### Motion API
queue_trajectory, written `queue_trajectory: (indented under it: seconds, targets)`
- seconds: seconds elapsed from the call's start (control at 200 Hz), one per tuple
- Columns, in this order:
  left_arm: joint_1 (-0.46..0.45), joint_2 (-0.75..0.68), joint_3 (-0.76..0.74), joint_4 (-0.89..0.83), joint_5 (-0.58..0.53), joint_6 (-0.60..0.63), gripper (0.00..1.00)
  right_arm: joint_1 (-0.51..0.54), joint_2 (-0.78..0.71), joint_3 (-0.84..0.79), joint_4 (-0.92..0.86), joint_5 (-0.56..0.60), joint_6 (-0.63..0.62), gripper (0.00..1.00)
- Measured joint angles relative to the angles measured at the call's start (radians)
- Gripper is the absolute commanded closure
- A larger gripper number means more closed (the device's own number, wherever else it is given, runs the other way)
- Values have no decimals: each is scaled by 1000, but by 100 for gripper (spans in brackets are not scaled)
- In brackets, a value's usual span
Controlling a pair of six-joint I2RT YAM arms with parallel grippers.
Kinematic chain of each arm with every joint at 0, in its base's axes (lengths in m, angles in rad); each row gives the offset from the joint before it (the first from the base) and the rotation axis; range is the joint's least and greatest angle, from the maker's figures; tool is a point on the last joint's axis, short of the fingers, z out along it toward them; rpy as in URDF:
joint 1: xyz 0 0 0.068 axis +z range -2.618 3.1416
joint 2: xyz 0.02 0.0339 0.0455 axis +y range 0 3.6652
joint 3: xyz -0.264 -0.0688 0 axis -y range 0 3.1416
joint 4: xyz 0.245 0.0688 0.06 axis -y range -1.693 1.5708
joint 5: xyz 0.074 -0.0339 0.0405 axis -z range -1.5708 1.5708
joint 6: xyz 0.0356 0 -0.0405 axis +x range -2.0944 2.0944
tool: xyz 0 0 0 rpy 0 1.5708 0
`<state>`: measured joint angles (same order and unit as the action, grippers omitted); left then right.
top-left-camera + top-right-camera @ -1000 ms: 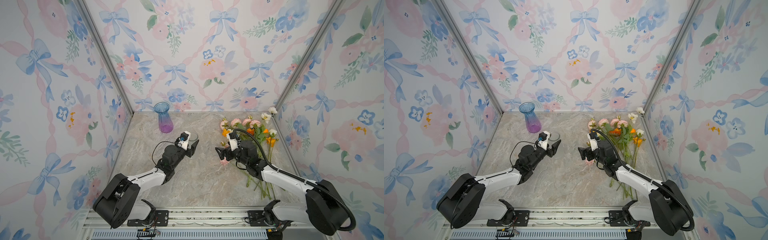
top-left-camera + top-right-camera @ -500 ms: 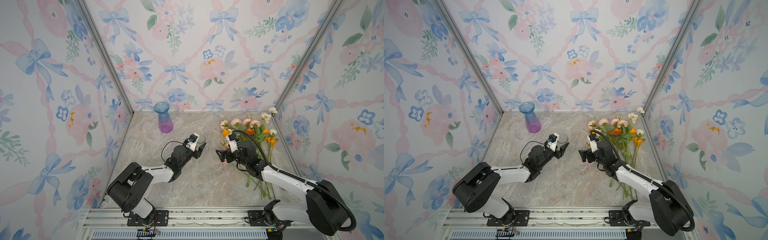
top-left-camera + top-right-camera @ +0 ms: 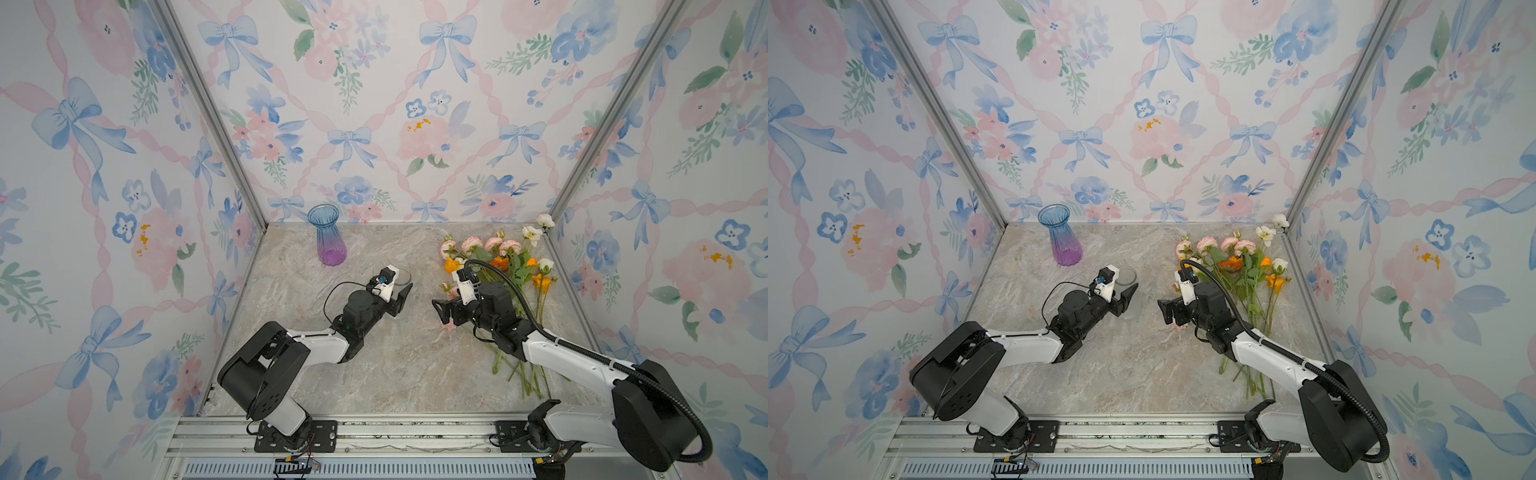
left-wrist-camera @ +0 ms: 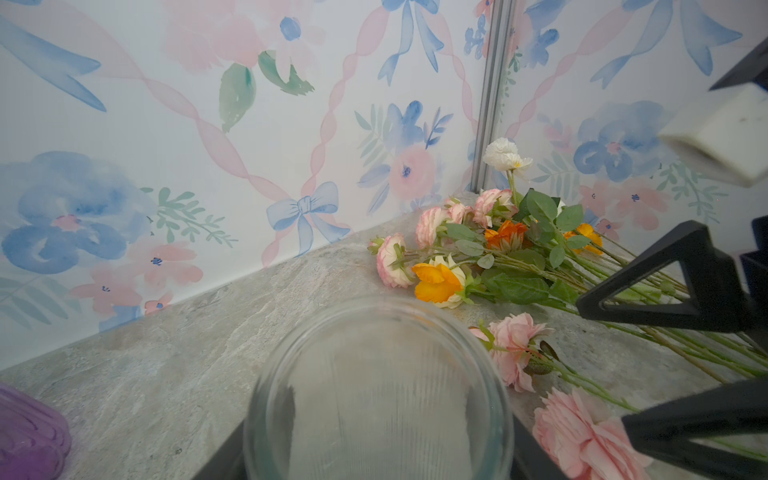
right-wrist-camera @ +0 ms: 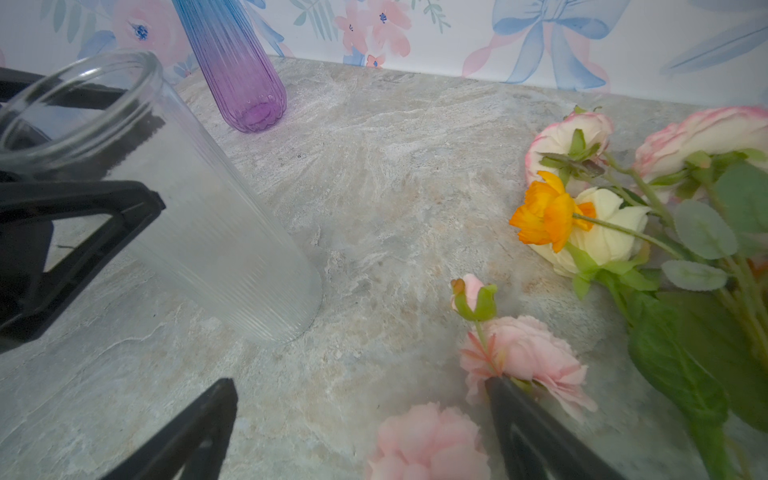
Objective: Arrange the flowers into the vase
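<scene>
Currently, your stock reads as follows.
- Left gripper point(image 3: 403, 299): clamped on the clear vase point(image 4: 378, 395), one finger on each side of its ribbed wall. The vase is upright mid-table, base on the table point(image 3: 374, 374).
- Right gripper point(image 3: 440, 311): jaws spread wide, holding nothing, over a pink bloom point(image 5: 523, 357). You cannot tell whether a fingertip touches it.
- Flowers point(image 3: 503, 266): pink, orange, white and cream, all lying flat on your right side of the table. Blooms point toward the back wall, stems toward the front.
- Purple vase point(image 3: 330, 245): upright, back left, apart from both grippers.
</scene>
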<state>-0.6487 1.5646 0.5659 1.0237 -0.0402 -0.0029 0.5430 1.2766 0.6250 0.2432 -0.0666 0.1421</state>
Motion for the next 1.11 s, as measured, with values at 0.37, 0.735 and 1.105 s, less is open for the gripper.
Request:
queue_trajectory:
  seconds: [0.37, 0.735, 1.105]
  targets:
    - [0, 1, -1, 17, -7, 0, 18, 0, 0, -3, 1, 0, 0, 3]
    - [1, -19, -37, 63, 10, -3, 2, 0, 0, -5, 1, 0, 0, 3]
    - [12, -212, -99, 28, 34, 0, 2, -87, -34, -13, -9, 0, 35, 3]
